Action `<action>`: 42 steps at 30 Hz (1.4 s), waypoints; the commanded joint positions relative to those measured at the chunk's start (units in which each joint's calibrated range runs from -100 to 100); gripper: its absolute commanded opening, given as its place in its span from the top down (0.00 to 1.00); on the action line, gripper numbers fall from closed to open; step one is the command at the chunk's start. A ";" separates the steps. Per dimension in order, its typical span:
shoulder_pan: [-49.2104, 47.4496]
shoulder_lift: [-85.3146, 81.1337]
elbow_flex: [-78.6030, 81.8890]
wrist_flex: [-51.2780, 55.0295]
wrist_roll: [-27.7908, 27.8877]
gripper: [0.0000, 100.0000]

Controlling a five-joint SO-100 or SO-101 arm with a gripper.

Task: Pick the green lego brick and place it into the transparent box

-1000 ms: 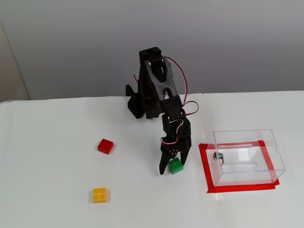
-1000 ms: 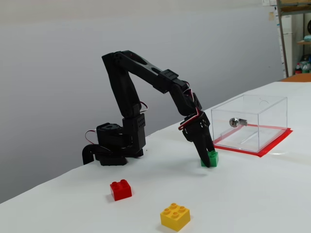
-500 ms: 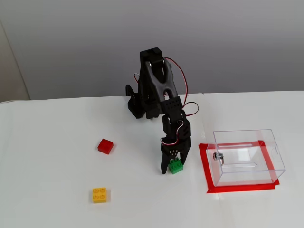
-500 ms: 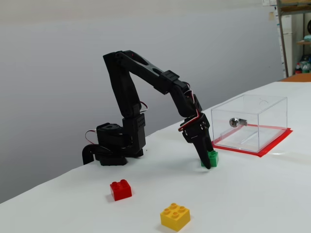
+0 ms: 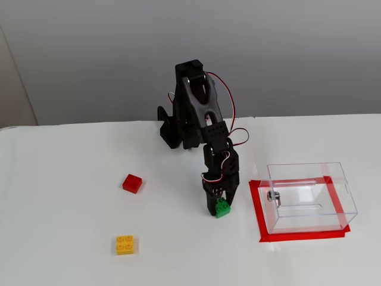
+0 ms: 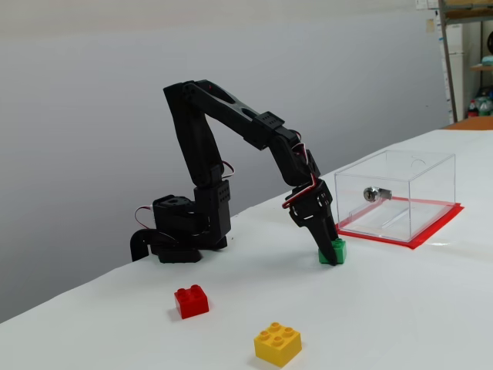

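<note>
Green lego brick (image 5: 222,208) between fingers (image 6: 326,255) — white table (image 5: 59,196), grey wall (image 5: 89,53).

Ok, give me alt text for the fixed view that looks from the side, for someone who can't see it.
A black robot arm bends down to the white table, its gripper at the green lego brick, which seems to rest on the table. The empty transparent box stands just right on a red-taped patch; a red brick and a yellow brick lie nearer the camera.

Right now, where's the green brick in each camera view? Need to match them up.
A fixed view: green brick sits just right of centre, at the gripper tips, left of the clear box.
Another fixed view: green brick right of centre, in front of the clear box.
Shared landmark: the red tape under the box.
</note>
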 commanded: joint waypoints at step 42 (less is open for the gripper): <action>-17.88 -18.62 -35.04 22.45 -0.25 0.94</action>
